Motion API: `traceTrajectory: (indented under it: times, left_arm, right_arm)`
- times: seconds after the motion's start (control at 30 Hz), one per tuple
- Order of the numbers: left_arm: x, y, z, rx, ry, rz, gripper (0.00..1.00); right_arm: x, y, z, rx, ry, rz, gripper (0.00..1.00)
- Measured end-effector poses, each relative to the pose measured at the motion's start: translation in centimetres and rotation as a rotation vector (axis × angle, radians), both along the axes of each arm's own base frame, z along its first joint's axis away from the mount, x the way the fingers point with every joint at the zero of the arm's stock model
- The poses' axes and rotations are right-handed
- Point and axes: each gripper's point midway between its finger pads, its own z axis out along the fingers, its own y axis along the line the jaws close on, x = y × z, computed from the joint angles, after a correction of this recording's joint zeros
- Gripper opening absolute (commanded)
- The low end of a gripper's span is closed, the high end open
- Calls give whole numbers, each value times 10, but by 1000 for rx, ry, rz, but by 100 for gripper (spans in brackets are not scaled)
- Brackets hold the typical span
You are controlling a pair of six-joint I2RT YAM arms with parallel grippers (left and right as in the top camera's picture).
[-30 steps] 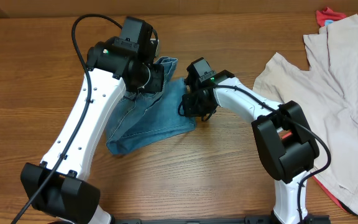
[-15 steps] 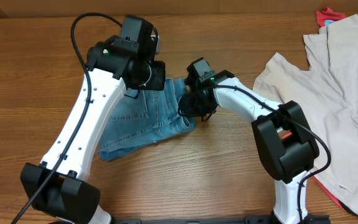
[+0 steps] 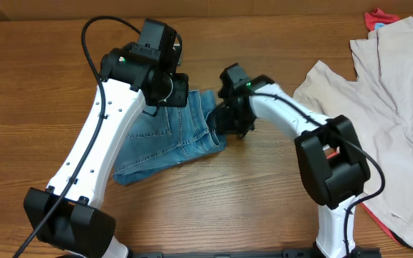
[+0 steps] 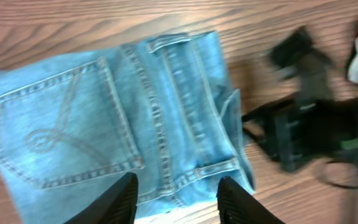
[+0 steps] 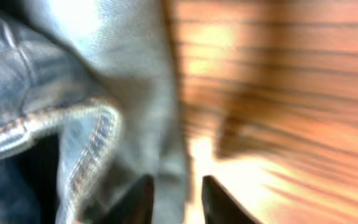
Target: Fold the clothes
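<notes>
The light blue jeans (image 3: 165,140) lie folded into a flat bundle on the wooden table (image 3: 34,86), left of centre in the overhead view, with one stitched back pocket (image 4: 67,127) facing up. The left gripper (image 4: 176,200) hangs over the bundle's 12 o'clock edge, its fingers (image 4: 118,200) well apart and holding nothing. The right gripper (image 3: 233,123) sits at the bundle's 3 o'clock edge with denim just beside its fingers (image 5: 140,198), but blur prevents telling whether they grip the cloth; a beige garment (image 3: 386,107) lies well apart toward 3 o'clock.
</notes>
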Motion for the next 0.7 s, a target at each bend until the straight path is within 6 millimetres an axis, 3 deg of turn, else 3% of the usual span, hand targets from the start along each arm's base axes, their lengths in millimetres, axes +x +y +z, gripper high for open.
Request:
traceTrajectory:
  times: [0.17, 0.3, 0.5, 0.6, 0.7]
  left_arm:
    - [-2, 11, -2, 59, 4, 20, 47]
    - [4, 20, -2, 105, -23, 33, 46]
    - [35, 45, -15, 119, -55, 83, 44]
    - [56, 69, -40, 121, -28, 113, 43]
    - [72, 92, -80, 123, 38, 146, 43]
  right_arm:
    - [21, -35, 36, -1, 30, -85, 33]
    - [22, -40, 63, 62, 31, -66, 28]
    - [-8, 5, 81, 159, 60, 70, 28]
    - [-26, 29, 82, 177, 74, 141, 28]
    - [-46, 53, 84, 188, 84, 215, 28]
